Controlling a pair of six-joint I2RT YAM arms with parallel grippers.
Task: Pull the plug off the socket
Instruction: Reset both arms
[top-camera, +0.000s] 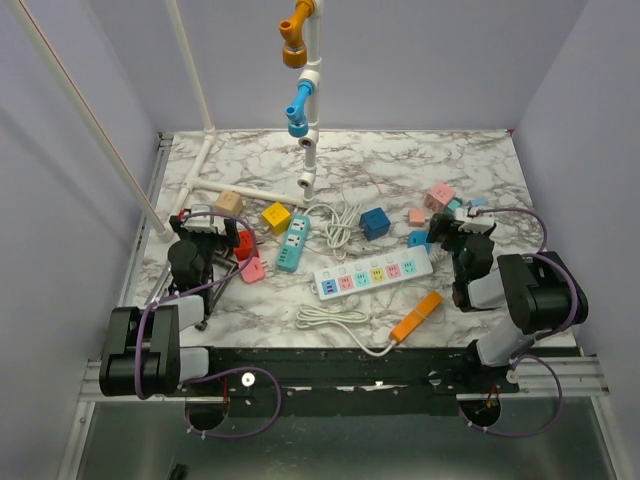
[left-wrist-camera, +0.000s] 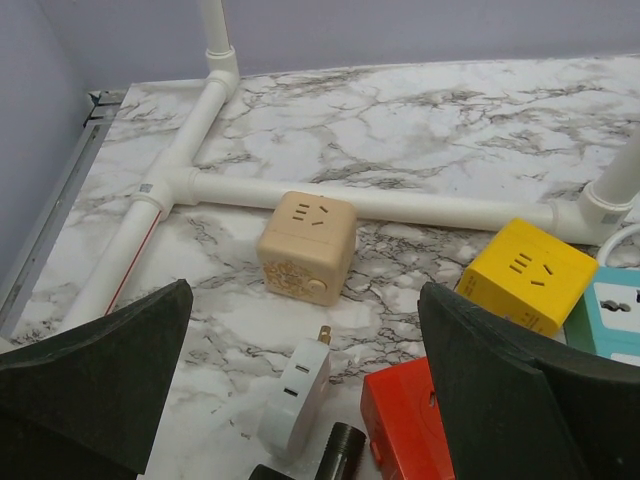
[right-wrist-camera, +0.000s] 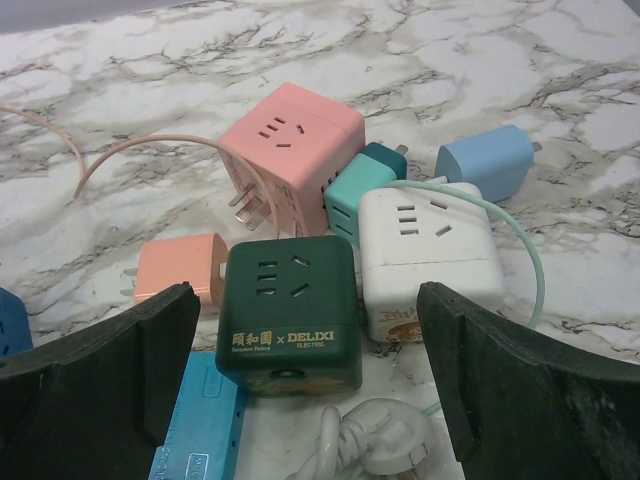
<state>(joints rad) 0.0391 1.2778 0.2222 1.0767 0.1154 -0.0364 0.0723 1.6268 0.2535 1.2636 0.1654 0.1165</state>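
Wide-spread black fingers (left-wrist-camera: 100, 380) of the left claw (left-wrist-camera: 305, 300) gripped nothing; ahead of them sat a beige cube adapter (left-wrist-camera: 306, 247), a yellow cube adapter (left-wrist-camera: 527, 275) and a red block (left-wrist-camera: 410, 420). The right claw (right-wrist-camera: 308, 292) gaped just as wide and held nothing, facing a dark green cube adapter (right-wrist-camera: 290, 310) with a white cube (right-wrist-camera: 430, 245) beside it and a pink cube (right-wrist-camera: 295, 150) behind. Between the arms, on the marbled worktop (top-camera: 400, 160), lay the long white power strip with pastel outlets (top-camera: 372, 272), apart from both claws. An orange slim bar (top-camera: 415, 318) on a white cord (top-camera: 335, 320) lay near its right end.
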